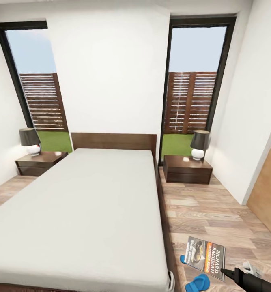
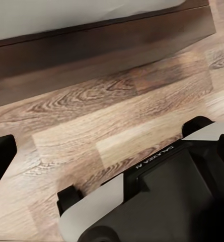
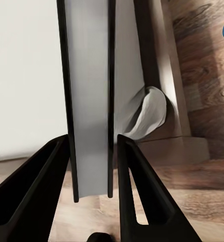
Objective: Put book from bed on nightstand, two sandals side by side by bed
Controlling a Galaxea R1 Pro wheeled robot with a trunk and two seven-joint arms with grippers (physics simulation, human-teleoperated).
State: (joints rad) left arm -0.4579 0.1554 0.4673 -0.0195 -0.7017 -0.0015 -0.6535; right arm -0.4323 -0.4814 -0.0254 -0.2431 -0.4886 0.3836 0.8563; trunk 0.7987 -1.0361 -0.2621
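1. Your right gripper [image 3: 91,166] grasps the book [image 3: 89,101] by its edge, one finger against each cover.
2. The book [image 1: 206,257] hangs above the floor [image 1: 216,219] just right of the bed [image 1: 78,215], over two sandals [image 1: 197,282].
3. Your left gripper's state cannot be told.
4. Far right, a nightstand [image 1: 187,169] carries a lamp [image 1: 199,144].

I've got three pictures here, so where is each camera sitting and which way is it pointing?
Head view: high on the robot, facing the bed, two nightstands and windows; the right gripper holds the book above blue sandals.
Left wrist view: on the left arm, facing the floor beside the bed frame; the robot's base shows.
Right wrist view: between the gripper's fingers, facing the book's edge.
Shared: book, bed, floor.
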